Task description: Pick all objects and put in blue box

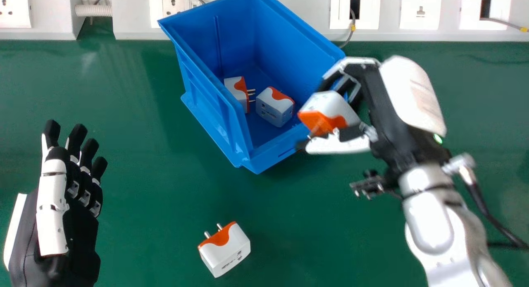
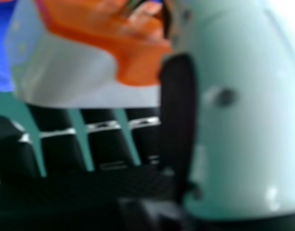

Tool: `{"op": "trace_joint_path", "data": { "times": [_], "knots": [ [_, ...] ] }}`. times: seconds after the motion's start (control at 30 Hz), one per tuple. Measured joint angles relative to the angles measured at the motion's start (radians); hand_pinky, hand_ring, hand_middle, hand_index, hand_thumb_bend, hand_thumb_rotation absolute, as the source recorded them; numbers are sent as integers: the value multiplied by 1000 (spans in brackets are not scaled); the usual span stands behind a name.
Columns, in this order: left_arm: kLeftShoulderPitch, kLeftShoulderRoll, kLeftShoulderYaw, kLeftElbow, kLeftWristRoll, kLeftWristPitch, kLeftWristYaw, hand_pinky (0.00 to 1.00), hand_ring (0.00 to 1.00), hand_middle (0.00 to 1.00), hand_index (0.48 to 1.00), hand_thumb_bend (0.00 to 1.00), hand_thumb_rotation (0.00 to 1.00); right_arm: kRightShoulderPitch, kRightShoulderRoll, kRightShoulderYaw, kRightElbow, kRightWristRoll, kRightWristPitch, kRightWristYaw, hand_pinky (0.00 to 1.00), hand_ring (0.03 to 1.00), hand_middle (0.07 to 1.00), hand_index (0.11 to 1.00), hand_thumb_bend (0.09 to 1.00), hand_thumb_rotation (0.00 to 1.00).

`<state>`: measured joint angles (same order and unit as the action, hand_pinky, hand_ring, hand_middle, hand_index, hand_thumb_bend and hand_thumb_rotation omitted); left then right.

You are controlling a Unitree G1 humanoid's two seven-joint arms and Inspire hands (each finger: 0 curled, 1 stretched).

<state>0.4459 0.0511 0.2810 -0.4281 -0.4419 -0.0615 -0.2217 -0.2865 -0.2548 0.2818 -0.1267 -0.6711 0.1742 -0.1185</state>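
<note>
In the head view my right hand (image 1: 384, 101) is at the blue box's (image 1: 244, 154) right rim, its fingers and thumb curled round a white and orange adapter (image 1: 330, 109). The right hand view has this adapter (image 2: 84, 72) between the fingers of my right hand (image 2: 104, 144) and the thumb. Inside the box lie two more adapters, one at the left wall (image 1: 237, 88) and another beside it (image 1: 272, 107). A fourth adapter (image 1: 227, 249) rests on the green table, prongs pointing up and left. My left hand (image 1: 68, 196) is at the left with straight fingers, holding nothing.
White wall sockets (image 1: 355, 10) and grey trunking (image 1: 136, 14) run along the table's back edge, behind the box. A black cable (image 1: 492, 216) hangs by my right wrist. Green table surface (image 1: 136, 175) lies between my left hand and the box.
</note>
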Motion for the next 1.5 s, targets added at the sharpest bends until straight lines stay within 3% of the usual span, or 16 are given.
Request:
{"op": "trace_joint_path", "data": {
  "times": [0.2, 0.37, 0.43, 0.5, 0.57, 0.83, 0.97, 1.07, 1.3, 1.5],
  "knots": [
    [-1, -8, -4, 11, 5, -16, -5, 1000, 1000, 1000, 1000, 147, 999, -237, 63, 13, 248, -4, -3, -3, 120, 166, 240, 473, 484, 141],
    [12, -13, -11, 10, 29, -25, 4, 1000, 1000, 1000, 999, 150, 1000, -413, 114, 33, 450, -14, 45, -8, 170, 235, 314, 476, 484, 145],
    [16, -17, -12, 9, 25, -25, 3, 1000, 1000, 1000, 1000, 149, 1000, -475, 118, 50, 521, -31, 49, -21, 183, 253, 334, 478, 483, 146],
    [21, -21, -12, 8, 11, -26, 2, 1000, 1000, 1000, 1000, 145, 1000, -538, 125, 62, 616, -36, 24, -51, 199, 277, 359, 479, 483, 146],
    [25, -25, -13, 7, 8, -26, 2, 1000, 1000, 1000, 1000, 146, 1000, -597, 141, 66, 711, -27, 0, -61, 211, 295, 375, 479, 483, 145],
    [38, -35, -21, -1, 12, -31, 11, 1000, 1000, 1000, 1000, 140, 1000, -815, 215, 93, 1098, -5, -24, -69, 326, 446, 512, 487, 485, 140],
    [53, -38, -24, -17, 22, -33, 16, 1000, 1000, 1000, 1000, 142, 1000, -885, 228, 117, 1231, -5, -37, -81, 355, 479, 540, 488, 488, 132],
    [60, -42, -28, -23, 31, -33, 17, 1000, 1000, 1000, 1000, 144, 1000, -901, 238, 124, 1288, -5, -51, -103, 354, 480, 541, 489, 492, 126],
    [66, -45, -33, -25, 30, -34, 16, 1000, 1000, 1000, 1000, 147, 1000, -904, 258, 128, 1335, 9, -57, -113, 342, 464, 526, 488, 492, 135],
    [69, -56, -39, -26, 31, -37, 16, 1000, 1000, 1000, 1000, 147, 1000, -913, 272, 121, 1347, 38, -49, -95, 344, 465, 527, 489, 492, 146]
  ]
}}
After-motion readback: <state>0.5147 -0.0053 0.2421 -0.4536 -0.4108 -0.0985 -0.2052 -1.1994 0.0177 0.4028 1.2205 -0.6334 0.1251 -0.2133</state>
